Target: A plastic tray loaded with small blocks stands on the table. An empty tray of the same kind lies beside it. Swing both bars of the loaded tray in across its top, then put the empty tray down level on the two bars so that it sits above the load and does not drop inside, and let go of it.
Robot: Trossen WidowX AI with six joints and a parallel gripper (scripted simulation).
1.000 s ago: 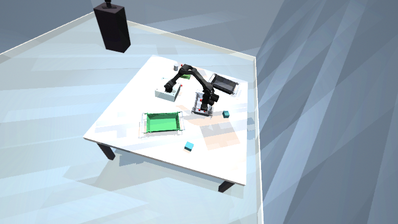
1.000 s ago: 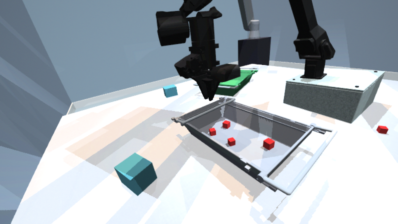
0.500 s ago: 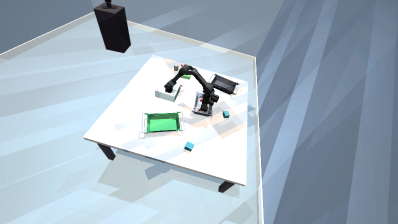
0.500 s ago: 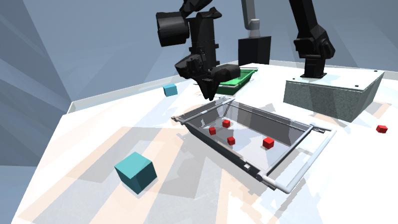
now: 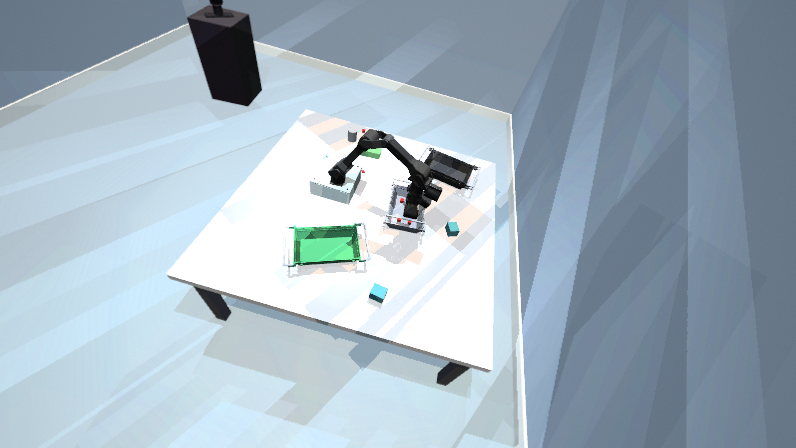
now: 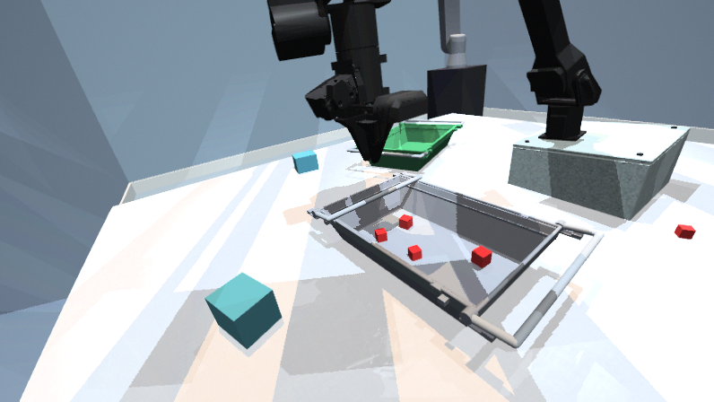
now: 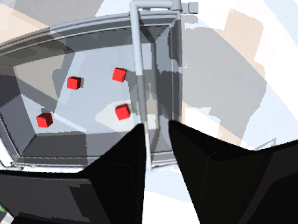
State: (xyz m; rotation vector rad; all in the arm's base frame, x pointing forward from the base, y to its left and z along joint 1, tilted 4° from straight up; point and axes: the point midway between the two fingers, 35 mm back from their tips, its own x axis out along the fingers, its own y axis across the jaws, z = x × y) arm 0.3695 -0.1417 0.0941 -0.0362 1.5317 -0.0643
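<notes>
The clear grey loaded tray (image 5: 405,227) (image 6: 479,214) (image 7: 85,146) holds several small red blocks (image 6: 481,256) (image 7: 73,83). Its far bar (image 6: 371,197) (image 7: 137,55) lies in across the top, a little inside the end wall. Its near bar (image 6: 554,294) is swung out over the other end. My gripper (image 6: 371,161) (image 7: 156,128) is open by a narrow gap, with nothing held. It hangs above the far-bar end, clear of the tray. A green tray (image 5: 325,250) (image 6: 419,137) and a black tray (image 5: 450,166) both stand empty, bars out.
Teal cubes (image 5: 452,228) (image 5: 378,292) (image 6: 243,310) stand on the table. The arm's base box (image 5: 331,190) (image 6: 570,177) is beside the loaded tray. A loose red block (image 6: 684,231), a grey cylinder (image 5: 352,135) and a green object (image 5: 372,153) are around the base.
</notes>
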